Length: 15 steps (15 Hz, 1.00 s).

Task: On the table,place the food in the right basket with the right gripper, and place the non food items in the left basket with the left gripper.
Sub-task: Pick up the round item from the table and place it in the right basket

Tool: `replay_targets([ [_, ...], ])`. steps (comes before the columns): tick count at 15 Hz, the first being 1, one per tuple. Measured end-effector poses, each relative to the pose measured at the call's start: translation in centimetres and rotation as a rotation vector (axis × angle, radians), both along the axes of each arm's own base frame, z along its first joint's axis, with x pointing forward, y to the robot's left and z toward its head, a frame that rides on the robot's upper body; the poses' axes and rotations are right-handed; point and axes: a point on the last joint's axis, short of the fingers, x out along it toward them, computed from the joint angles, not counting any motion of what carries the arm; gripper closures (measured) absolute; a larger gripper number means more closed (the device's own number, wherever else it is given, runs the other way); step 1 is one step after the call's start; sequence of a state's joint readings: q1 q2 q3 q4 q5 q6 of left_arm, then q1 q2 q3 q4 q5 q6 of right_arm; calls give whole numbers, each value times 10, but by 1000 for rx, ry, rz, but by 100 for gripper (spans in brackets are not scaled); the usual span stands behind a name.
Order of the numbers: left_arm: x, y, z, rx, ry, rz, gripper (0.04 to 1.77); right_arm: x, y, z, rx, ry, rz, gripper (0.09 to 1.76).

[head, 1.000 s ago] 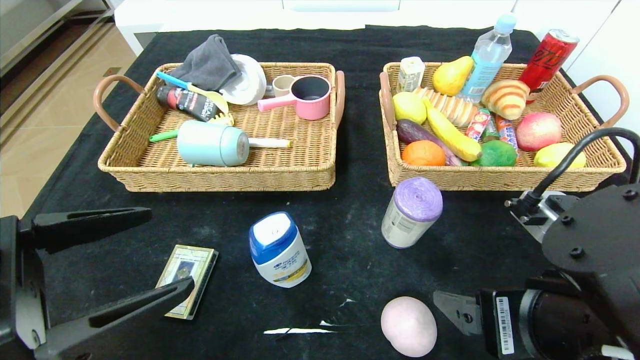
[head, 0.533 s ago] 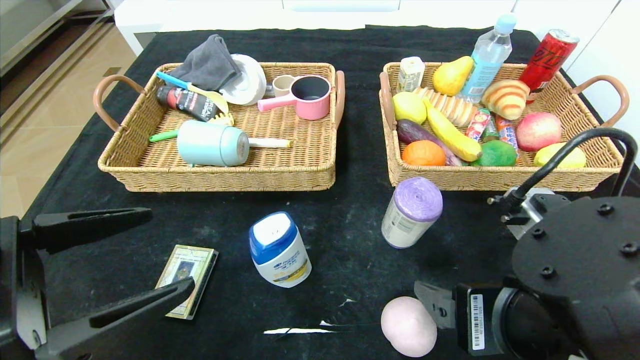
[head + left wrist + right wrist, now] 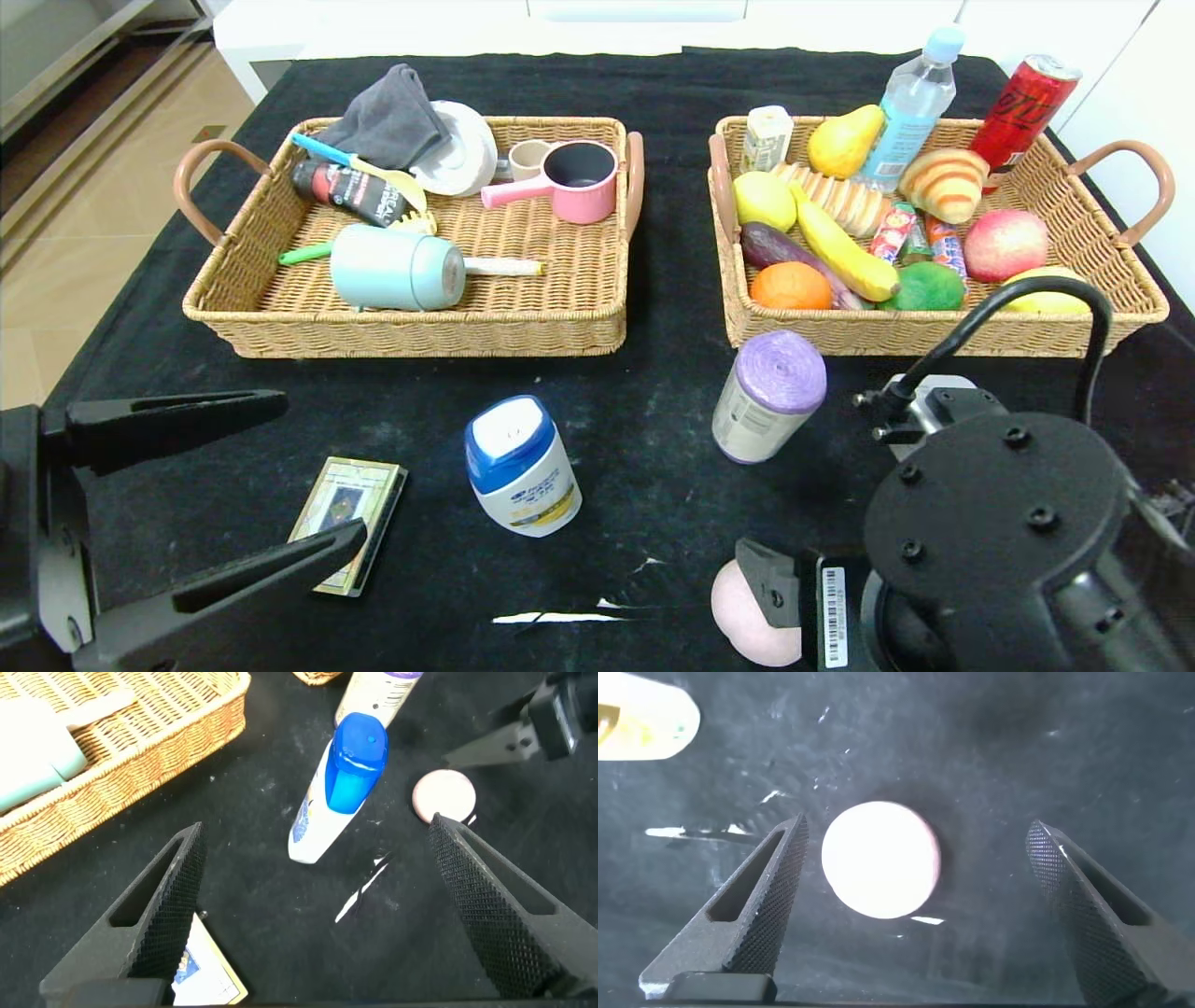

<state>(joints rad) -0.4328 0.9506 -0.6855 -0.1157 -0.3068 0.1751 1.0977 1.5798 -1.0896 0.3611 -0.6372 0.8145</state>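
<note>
A pale pink egg-shaped food [image 3: 742,611] lies near the table's front edge, partly hidden under my right arm. In the right wrist view the pink food [image 3: 881,861] sits between the wide-apart fingers of my right gripper [image 3: 917,831], closer to one finger and untouched. My left gripper [image 3: 317,467] hovers open at the front left over a small card box [image 3: 347,523]. A white bottle with a blue cap [image 3: 521,465] and a purple-lidded canister [image 3: 770,397] stand mid-table. The left basket [image 3: 411,327] and the right basket [image 3: 934,331] lie behind.
The left basket holds a mint cup [image 3: 397,269], a pink pot [image 3: 574,182], a grey cloth [image 3: 387,121] and other utensils. The right basket is packed with fruit, bread, a water bottle [image 3: 910,107] and a red can [image 3: 1022,107]. A white streak [image 3: 551,617] marks the black cloth.
My right arm has moved left and now stands over the pink food, covering part of it in the head view. The left arm has not moved.
</note>
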Motion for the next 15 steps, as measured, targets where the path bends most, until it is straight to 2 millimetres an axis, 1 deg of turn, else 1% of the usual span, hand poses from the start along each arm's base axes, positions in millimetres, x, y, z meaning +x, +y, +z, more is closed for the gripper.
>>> replay_targets([
  [9,0,0,0,4,-3,1,9,9,19,-23,-64,-29,-51,15],
  [15,0,0,-1,6,1,0,9,6,25,-30,-83,-14,-33,15],
])
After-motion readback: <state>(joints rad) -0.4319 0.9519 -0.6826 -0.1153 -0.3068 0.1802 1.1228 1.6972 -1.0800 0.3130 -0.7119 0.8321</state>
